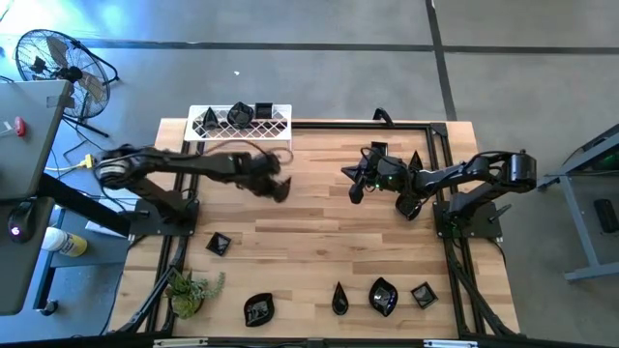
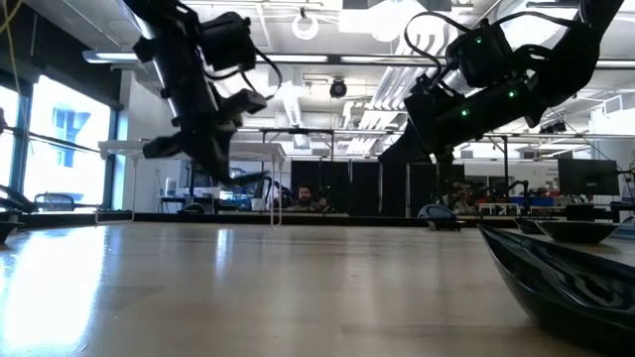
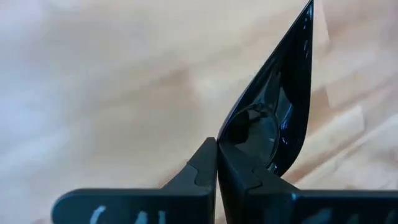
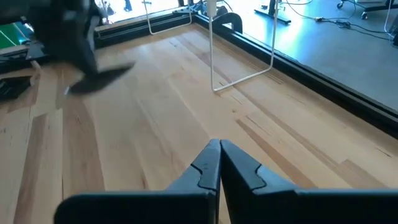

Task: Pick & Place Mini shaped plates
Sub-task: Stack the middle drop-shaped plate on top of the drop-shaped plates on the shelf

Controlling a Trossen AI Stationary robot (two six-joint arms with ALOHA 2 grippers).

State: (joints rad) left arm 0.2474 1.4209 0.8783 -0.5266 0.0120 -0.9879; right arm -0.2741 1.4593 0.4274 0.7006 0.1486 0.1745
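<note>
My left gripper [image 1: 280, 188] hangs over the middle of the table, shut on a glossy black teardrop plate [image 3: 281, 102]. That plate also shows as a dark blade [image 4: 102, 77] in the right wrist view. My right gripper [image 1: 355, 191] hovers to its right, shut and empty [image 4: 219, 148]. Several more black plates lie flat on the wood along the near edge: a square one [image 1: 219, 244], a leaf one [image 1: 258, 309], a teardrop [image 1: 338, 299] and others [image 1: 383, 296]. A few plates stand in the white wire rack [image 1: 240, 120] at the far edge. My left gripper pinches the teardrop plate by the rim of its wide rounded end [image 3: 244, 148] between both fingers. The plate's pointed tip [image 3: 307, 12] juts out away from the fingers. The plate is lifted clear of the table, with wood showing under it.
A small green plant [image 1: 191, 288] sits at the near left corner. A black frame [image 1: 440, 130] runs along the table's far and right sides. One plate rim [image 2: 571, 273] sits close to the low camera. Bare wood lies between the two grippers and the near row of plates.
</note>
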